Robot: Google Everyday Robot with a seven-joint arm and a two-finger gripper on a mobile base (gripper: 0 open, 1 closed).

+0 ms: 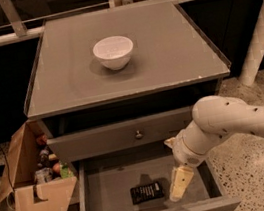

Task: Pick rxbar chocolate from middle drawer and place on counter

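Observation:
The rxbar chocolate [147, 192] lies flat on the grey floor of the middle drawer [107, 193], which is pulled out at the bottom of the camera view. It is a small black wrapper with pale print. My gripper [179, 186] hangs inside the drawer just right of the bar, its pale fingers pointing down and slightly left. It holds nothing. The white arm reaches in from the right. The counter [162, 46] is the grey cabinet top above.
A white bowl [113, 52] stands on the counter near its middle. The upper drawer front with a round metal knob [138, 134] is shut above the open drawer. A cardboard box [33, 191] with bottles sits on the floor at left. A white post [260, 29] rises at right.

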